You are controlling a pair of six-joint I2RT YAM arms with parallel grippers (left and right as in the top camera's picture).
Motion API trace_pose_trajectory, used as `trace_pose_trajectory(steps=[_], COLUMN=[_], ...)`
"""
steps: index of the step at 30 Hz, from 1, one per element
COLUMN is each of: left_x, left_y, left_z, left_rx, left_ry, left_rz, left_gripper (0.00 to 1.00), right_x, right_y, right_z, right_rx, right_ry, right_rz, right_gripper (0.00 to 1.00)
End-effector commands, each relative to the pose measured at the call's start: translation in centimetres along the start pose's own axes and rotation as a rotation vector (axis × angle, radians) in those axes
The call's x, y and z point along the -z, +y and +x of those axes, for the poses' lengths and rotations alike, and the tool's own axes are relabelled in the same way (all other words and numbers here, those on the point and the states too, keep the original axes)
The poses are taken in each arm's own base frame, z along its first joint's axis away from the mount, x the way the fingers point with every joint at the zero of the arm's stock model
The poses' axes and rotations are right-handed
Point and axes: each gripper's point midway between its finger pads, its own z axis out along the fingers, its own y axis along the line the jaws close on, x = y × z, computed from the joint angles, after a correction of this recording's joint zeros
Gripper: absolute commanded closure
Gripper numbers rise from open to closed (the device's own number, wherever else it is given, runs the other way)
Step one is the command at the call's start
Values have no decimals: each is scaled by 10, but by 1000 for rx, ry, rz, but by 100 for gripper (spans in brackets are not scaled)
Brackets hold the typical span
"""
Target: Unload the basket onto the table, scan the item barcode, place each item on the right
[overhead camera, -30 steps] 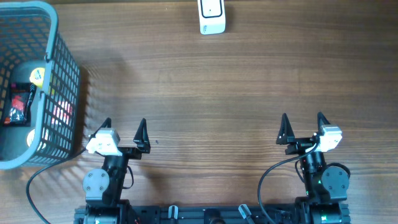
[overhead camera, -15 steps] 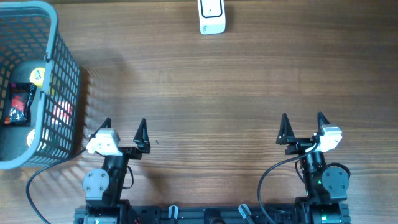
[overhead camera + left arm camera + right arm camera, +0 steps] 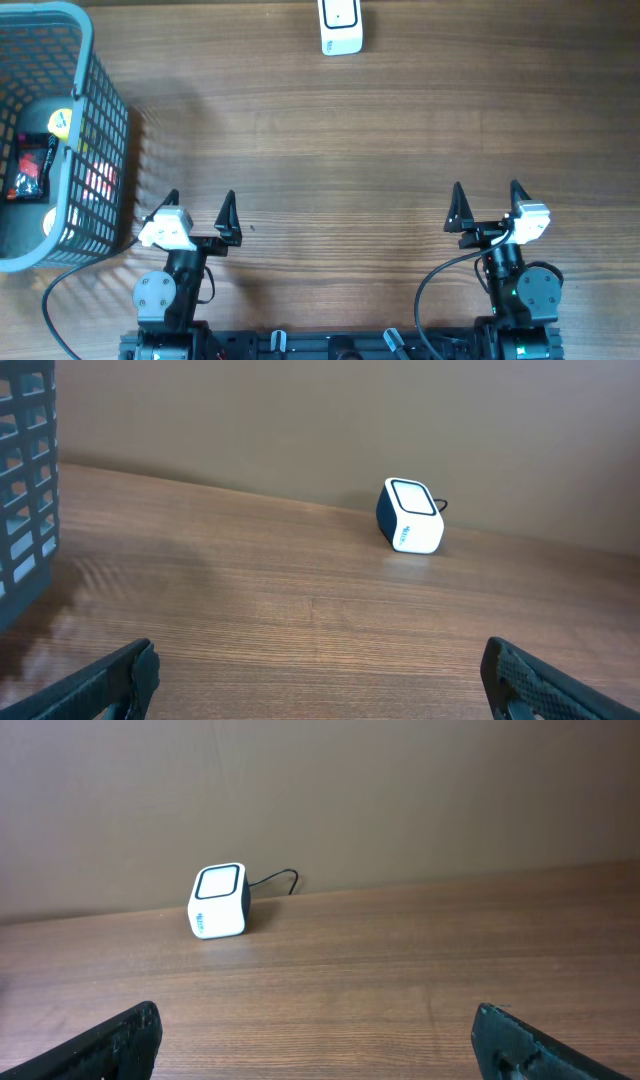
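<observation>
White scanner [image 3: 218, 900] on wooden table [image 3: 400, 970]

The table [image 3: 350, 150] is warm brown wood with fine streaked grain. Ahead of the black-fingered right gripper [image 3: 486, 190], the scanner [image 3: 340, 25] is white with a navy side and a black cable [image 3: 275, 878]. Beside the left gripper [image 3: 199, 200], the basket [image 3: 100, 120] is a slate-blue grid, showing a yellow label [image 3: 60, 122] and a red-and-black packet [image 3: 32, 170].

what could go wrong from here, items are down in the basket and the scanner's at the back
1. The basket has tall grid walls; the open left gripper may snag one or drag it when reaching for the packed items.
2. No barcode shows on any item, so a picked one may reach the scanner facing the wrong way.
</observation>
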Motion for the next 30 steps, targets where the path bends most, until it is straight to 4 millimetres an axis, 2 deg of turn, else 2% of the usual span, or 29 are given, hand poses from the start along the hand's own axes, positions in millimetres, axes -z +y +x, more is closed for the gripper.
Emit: trace_pose_trajectory(steps=[1, 3, 6, 8, 14, 20, 22, 24, 26, 30], left_x=[0, 0, 1, 3, 3, 2, 0, 0, 1, 6], left_y=[1, 3, 24, 32, 32, 27, 13, -2, -6, -13], left_z=[3, 2, -7, -6, -6, -11, -12, -12, -14, -39], left_rx=[-13, -25, -97, -102, -101, -85, -17, -33, -34, -87], left_ry=[1, -2, -43, -40, -40, -59, -64, -59, -61, -110], left_rz=[-1, -14, -140, -190, -190, -159, -77, 9, 30, 37], left_gripper=[0, 0, 0, 0, 0, 0, 0, 0, 0, 0], right_x=[0, 0, 0, 0, 0, 0, 0, 0, 0, 0], right_y=[2, 2, 2, 2, 2, 2, 2, 2, 2, 2], right_z=[3, 3, 3, 3, 3, 3, 3, 3, 3, 3], right_rx=[4, 4, 4, 4, 4, 4, 4, 4, 4, 4], right_ry=[5, 5, 5, 5, 5, 5, 5, 5, 5, 5], right_rz=[-15, -15, -15, -15, -15, -15, -15, -15, -15, -15], right_gripper=[0, 0, 0, 0, 0, 0, 0, 0, 0, 0])
